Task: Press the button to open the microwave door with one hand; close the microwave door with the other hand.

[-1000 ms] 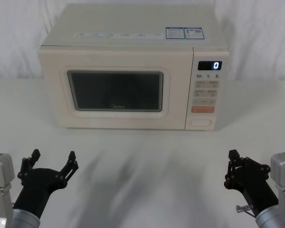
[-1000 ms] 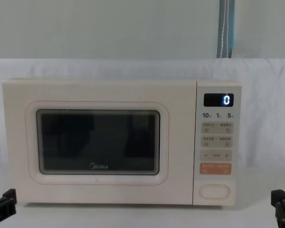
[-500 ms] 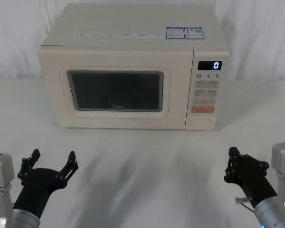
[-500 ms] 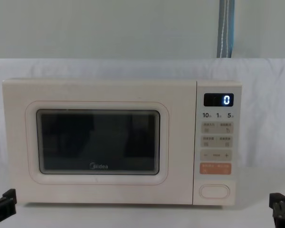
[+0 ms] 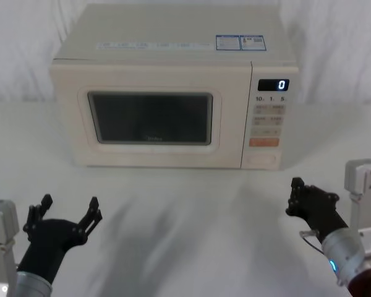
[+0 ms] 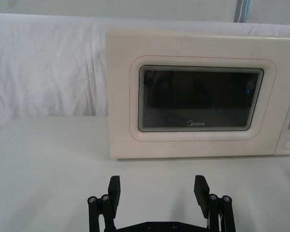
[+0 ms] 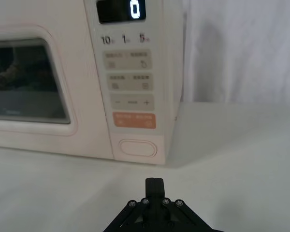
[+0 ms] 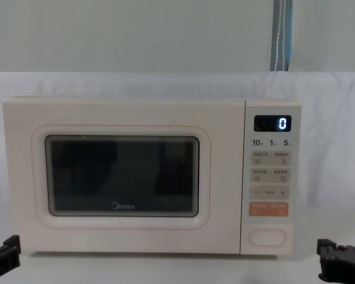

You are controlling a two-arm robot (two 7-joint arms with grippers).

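Right gripper is shifted forward toward the button, fingers pinched together.
Left gripper is spread wide on the white-draped table; microwave door is shut.

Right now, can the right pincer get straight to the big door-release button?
Probably yes. The right pincer, fingers shut, points at the button with bare table between. The left pincer sits far off, open.

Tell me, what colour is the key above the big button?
Orange key, clearest in the right wrist view, above the button.
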